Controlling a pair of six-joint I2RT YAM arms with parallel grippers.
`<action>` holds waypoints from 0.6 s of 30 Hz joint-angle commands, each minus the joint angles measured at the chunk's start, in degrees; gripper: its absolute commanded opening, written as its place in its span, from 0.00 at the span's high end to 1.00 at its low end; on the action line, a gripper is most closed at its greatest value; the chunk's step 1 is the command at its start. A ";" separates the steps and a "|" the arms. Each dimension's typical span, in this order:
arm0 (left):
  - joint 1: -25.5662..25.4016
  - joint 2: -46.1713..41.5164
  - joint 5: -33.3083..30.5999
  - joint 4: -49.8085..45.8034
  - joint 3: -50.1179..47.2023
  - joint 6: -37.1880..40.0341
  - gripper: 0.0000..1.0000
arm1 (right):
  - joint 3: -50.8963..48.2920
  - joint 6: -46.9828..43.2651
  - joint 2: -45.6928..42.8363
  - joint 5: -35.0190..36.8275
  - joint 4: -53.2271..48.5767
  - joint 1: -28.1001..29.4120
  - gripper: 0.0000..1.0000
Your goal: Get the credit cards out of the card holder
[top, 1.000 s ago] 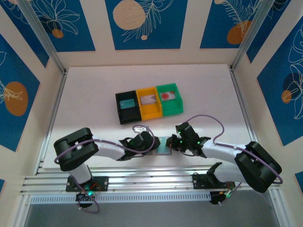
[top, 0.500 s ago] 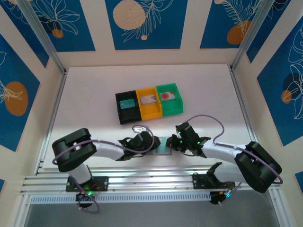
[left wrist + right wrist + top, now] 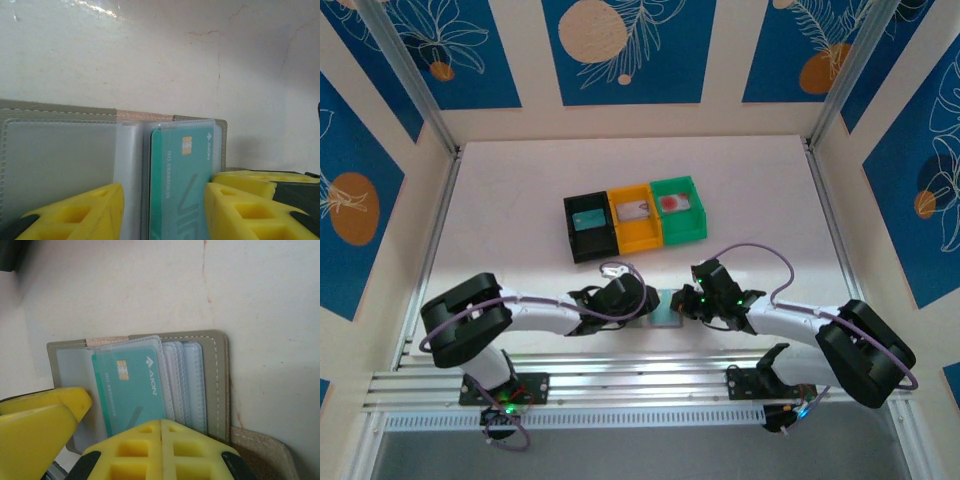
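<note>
Top external view: the card holder [image 3: 665,313] lies open and flat on the white table [image 3: 760,190], close to the near rail. It is hemmed in by the left gripper [image 3: 647,307] on one side and the right gripper [image 3: 682,302] on the other. Well beyond it a black bin [image 3: 592,251], an orange bin [image 3: 640,241] and a green bin [image 3: 686,231] stand touching in a row, with bare tabletop on both sides and behind. The green bin holds a pale card with a red dot [image 3: 670,203], the orange one a greyish card [image 3: 634,210].

Left wrist view: the yellow fingers [image 3: 85,215] stand spread, pinching nothing, the teal card [image 3: 180,185] in its clear pocket [image 3: 170,125] between them. The card's far edge stops just short of the holder's stitched border [image 3: 60,107]. It bears a gold chip [image 3: 187,145], the word AION and a sideways number beginning NO 8888; the large pale strokes below are unreadable.

Right wrist view: the right fingers [image 3: 130,455] are pressed together over the near end of the teal card; whether they nip anything cannot be told. More clear pockets [image 3: 187,385] overlap just right of the card.
</note>
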 commanded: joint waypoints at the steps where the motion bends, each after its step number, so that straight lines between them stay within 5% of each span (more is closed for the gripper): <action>1: -0.20 -1.29 -1.42 1.17 0.55 -0.03 0.53 | -2.76 0.61 1.34 2.33 -6.19 -0.07 1.00; 8: -0.81 0.85 -0.18 8.55 -0.42 -1.35 0.52 | -2.83 0.53 1.52 2.40 -6.02 -0.02 1.00; 18: -0.80 1.33 -1.85 5.65 -2.73 -1.53 0.57 | -2.84 0.34 1.41 2.32 -6.06 -0.01 1.00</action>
